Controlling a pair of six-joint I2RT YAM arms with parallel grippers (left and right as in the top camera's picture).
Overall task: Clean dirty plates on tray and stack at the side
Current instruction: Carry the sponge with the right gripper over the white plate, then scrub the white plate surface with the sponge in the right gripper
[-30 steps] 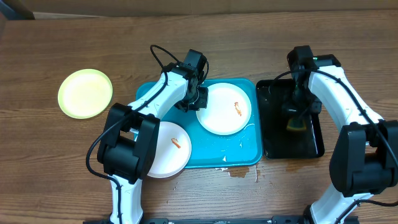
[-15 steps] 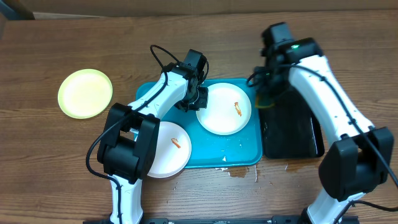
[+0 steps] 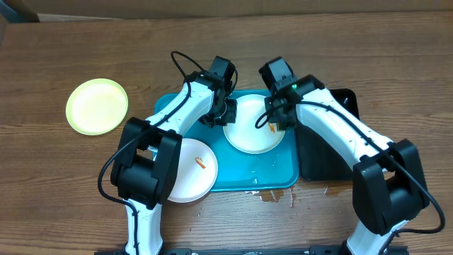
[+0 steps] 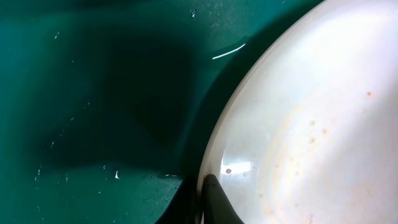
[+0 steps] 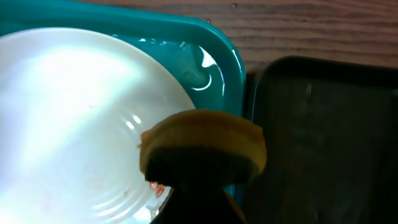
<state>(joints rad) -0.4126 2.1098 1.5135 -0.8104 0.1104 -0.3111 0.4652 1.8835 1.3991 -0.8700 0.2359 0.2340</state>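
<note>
Wood surface (image 3: pixel 56 184) lay open at near left and along the far edge. Near white plate (image 3: pixel 185 177), orange-smeared, overhung the blue tray (image 3: pixel 244 177) at its front-left rim. Left claw (image 3: pixel 225 113) clenched the far white plate (image 3: pixel 248 134) by its left rim, inside the tray. Right claw (image 3: pixel 277 122) gripped a yellow sponge (image 5: pixel 202 146) over that plate's right side. Black tray (image 3: pixel 333 156) sat just beside, right. Green-rimmed plate (image 3: pixel 97 106) lay far left, well apart.

Not much of a room to see, honestly. A brown wooden table (image 3: pixel 42 177) with strong grain filled nearly the whole overhead view. Along its far edge ran 1 paler tan strip (image 3: pixel 248 6), and a dark shape (image 3: pixel 18 10) sat in the far left corner. We spotted a few small wet patches (image 3: pixel 272 196) on the wood. The light looked soft and even.
</note>
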